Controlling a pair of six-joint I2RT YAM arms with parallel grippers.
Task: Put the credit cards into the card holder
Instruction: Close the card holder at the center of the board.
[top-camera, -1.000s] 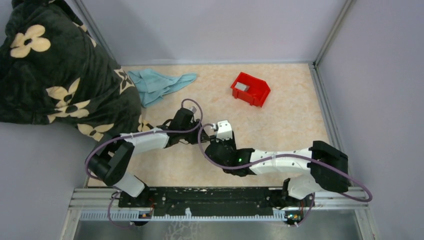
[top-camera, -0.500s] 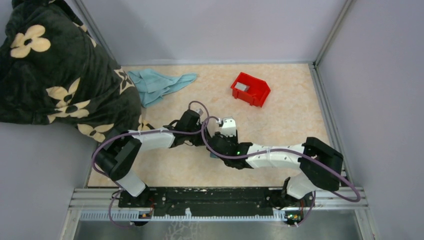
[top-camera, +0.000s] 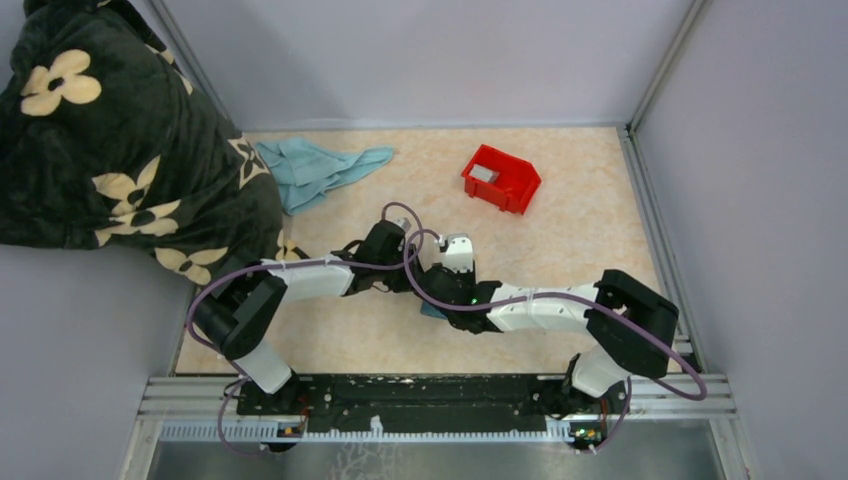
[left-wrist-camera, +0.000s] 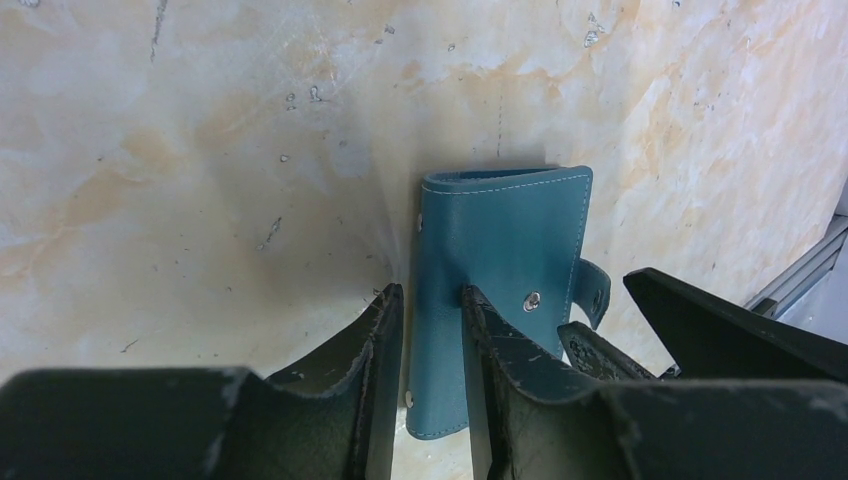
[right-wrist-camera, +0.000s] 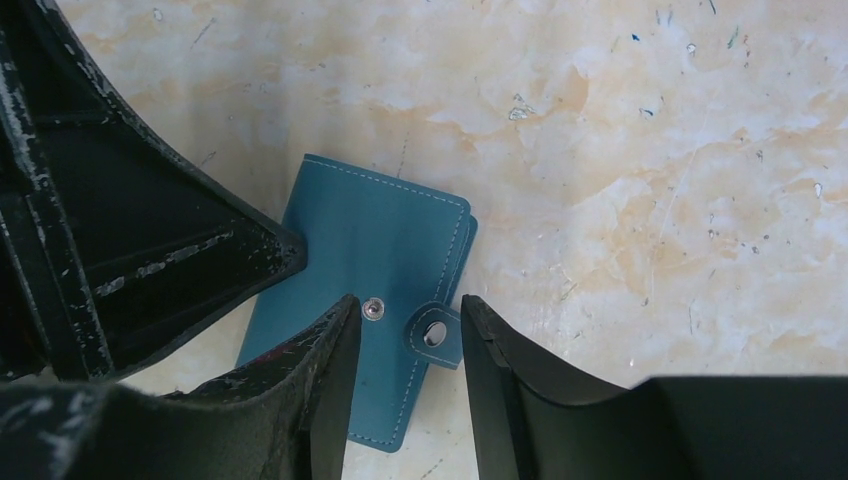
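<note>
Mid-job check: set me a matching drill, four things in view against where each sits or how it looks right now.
Things
1. card holder
2. red bin
3. light blue cloth
4. flowered blanket

Places or states
A. heaped at the far left
B. far side, right of centre, holding a grey card
C. middle of the table, snap tab undone
D. far side, beside the blanket

Pairs: 1-C, 2-B, 3-D, 4-A

Overhead view looks down; both wrist views closely share the card holder (left-wrist-camera: 505, 245)
</note>
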